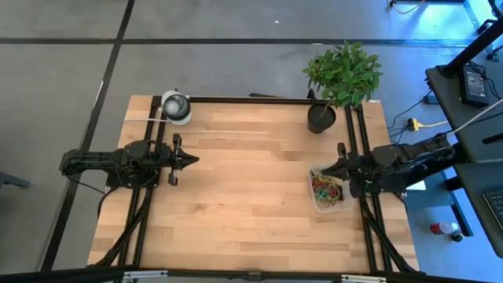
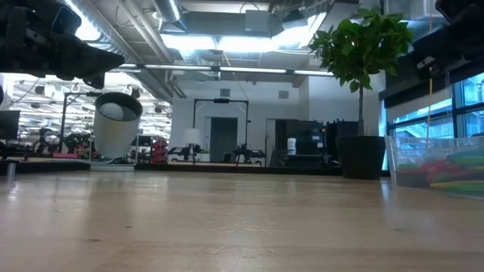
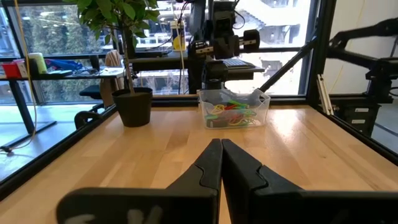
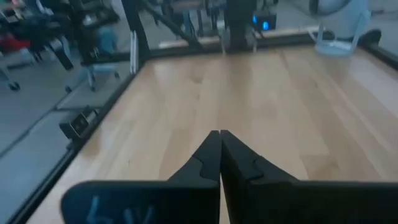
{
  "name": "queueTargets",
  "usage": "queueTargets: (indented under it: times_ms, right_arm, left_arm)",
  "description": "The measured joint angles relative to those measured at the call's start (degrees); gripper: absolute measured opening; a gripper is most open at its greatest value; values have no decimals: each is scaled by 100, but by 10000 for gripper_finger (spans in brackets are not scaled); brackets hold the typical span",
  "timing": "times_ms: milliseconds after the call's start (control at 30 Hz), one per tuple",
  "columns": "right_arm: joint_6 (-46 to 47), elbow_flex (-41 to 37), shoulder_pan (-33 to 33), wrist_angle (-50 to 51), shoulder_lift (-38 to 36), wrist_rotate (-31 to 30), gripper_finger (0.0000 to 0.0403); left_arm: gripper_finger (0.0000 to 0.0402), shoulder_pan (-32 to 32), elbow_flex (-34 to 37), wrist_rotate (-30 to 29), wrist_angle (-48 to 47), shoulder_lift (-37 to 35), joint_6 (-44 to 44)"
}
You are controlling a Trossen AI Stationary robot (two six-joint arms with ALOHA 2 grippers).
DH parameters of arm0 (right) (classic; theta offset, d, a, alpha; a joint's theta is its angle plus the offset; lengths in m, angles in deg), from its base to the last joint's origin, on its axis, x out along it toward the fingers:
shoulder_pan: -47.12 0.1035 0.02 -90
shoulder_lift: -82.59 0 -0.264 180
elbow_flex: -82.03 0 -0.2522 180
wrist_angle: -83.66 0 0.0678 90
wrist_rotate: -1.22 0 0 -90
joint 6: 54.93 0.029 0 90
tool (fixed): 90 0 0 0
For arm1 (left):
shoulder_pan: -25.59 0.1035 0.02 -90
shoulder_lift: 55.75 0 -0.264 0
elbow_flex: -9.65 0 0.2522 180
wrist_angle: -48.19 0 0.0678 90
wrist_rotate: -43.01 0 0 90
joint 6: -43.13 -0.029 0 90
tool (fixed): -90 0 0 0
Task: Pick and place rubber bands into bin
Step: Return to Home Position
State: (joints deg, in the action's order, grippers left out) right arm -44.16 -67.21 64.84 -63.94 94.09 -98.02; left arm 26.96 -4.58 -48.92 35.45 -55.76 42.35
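Note:
The clear bin (image 1: 328, 191) stands near the table's right edge with a heap of red, green, yellow and orange rubber bands (image 1: 327, 189) inside. It also shows in the left wrist view as the bin (image 3: 234, 109) and at the low view's right as the bin (image 2: 437, 168). My right gripper (image 1: 329, 170) is shut and hovers over the bin's far rim; in its own view the right gripper (image 4: 220, 134) is above bare wood. My left gripper (image 1: 194, 159) is shut, raised over the table's left part, pointing right; its tips show as the left gripper (image 3: 221, 142).
A black pot with a green plant (image 1: 322, 116) stands at the far right corner, just beyond the bin. A round white-and-grey lamp (image 1: 176, 107) sits at the far left. Bare wooden table (image 1: 251, 196) lies between the two arms. Black frame rails run along the table's sides.

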Motion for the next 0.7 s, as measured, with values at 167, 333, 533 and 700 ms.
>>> queueTargets:
  times_ms: [167, 333, 533, 700]
  right_arm:
    - [-101, -377, 0, -206, -951, -10, 2]
    - [-516, -721, -55, -1204, -1104, 127, 2]
    - [-506, -1078, -289, -1643, -1144, 385, 1]
    - [-547, -1438, -535, -2426, -1144, 483, 1]
  left_arm:
    - [4, -2, 0, 0, 0, 0, 0]
    - [4, -2, 0, 0, 2, 0, 0]
    - [4, 0, 0, 0, 48, 22, 0]
    - [4, 0, 1, -2, 49, 22, 0]
